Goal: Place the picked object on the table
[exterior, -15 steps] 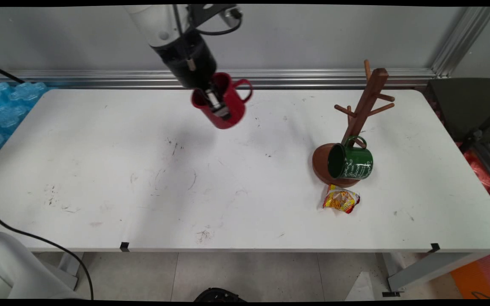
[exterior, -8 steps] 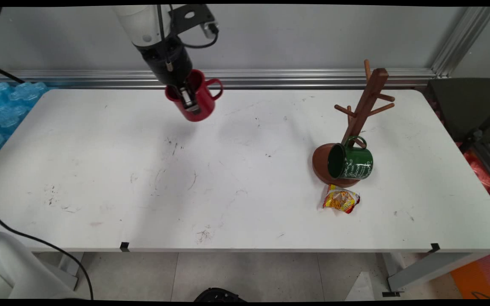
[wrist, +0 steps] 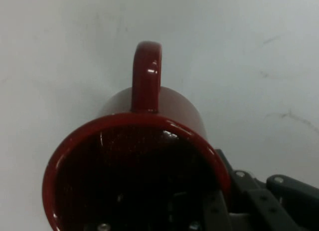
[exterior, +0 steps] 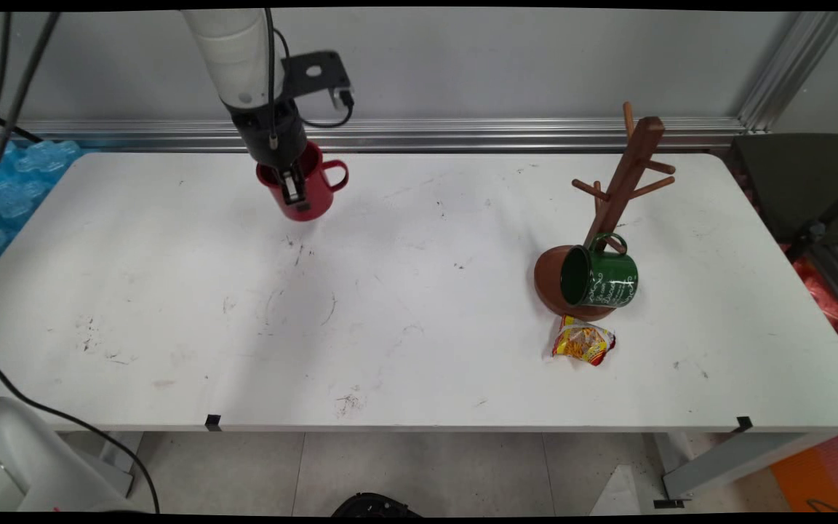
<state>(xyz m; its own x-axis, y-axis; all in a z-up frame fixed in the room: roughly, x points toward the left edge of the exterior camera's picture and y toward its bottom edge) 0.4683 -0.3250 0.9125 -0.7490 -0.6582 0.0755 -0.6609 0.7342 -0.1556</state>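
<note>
My gripper is shut on the rim of a red mug, one finger inside it and one outside. The mug hangs nearly upright just above the far left part of the white table, its handle pointing right. In the hand view the red mug fills the lower middle, mouth toward the camera and handle pointing up, with the gripper's black linkage at the lower right. Whether the mug touches the table I cannot tell.
A wooden mug tree stands at the right with a green mug hanging on a low peg over its round base. A yellow and red snack packet lies just in front of it. Blue bubble wrap lies off the left edge.
The gripper has carried the red mug leftward and down toward the table, and the mug has turned from tilted to nearly upright.
</note>
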